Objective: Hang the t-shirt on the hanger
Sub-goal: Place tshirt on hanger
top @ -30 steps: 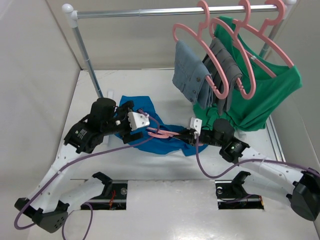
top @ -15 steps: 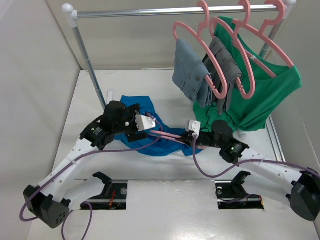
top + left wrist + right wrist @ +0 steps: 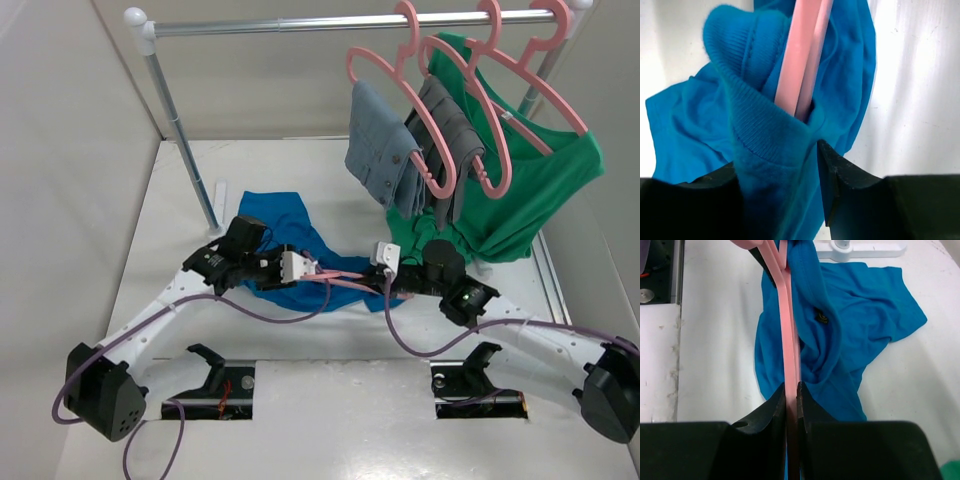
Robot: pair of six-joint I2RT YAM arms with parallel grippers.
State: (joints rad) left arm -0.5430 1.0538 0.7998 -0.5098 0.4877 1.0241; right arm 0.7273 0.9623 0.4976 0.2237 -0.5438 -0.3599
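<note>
Royal-blue fabric makes up most of what we see: the bright short-sleeved t-shirt (image 3: 285, 215) lies crumpled on the white worktop (image 3: 170, 230), in front of the metal clothes rail (image 3: 330, 22) and between the two arms. We judge the task to be in its early middle. The thin pink plastic clothes hanger (image 3: 345, 280) is off the worktop and stretched level between the arms, and in the left wrist view one of its arms (image 3: 802, 50) runs down into the ribbed neck opening of the t-shirt (image 3: 690, 120). Neither shoulder of the garment sits on the frame yet, as far as we can tell, and the body and sleeves are spread loose on the surface. What remains, in our view, is to feed the hanger further through the neck, seat both shoulders and let the cloth drop straight. The left fingers (image 3: 850, 200) are clamped on the ribbed collar, which bulges up between them right against the pink bar. The right fingers (image 3: 810, 412) are pinched tight on the hanger (image 3: 789, 340) itself, with the t-shirt (image 3: 865, 305) beyond and beside their tips, not in their grip. The green shirt (image 3: 540, 190) and grey garments (image 3: 385, 150) hang apart on the rail.
</note>
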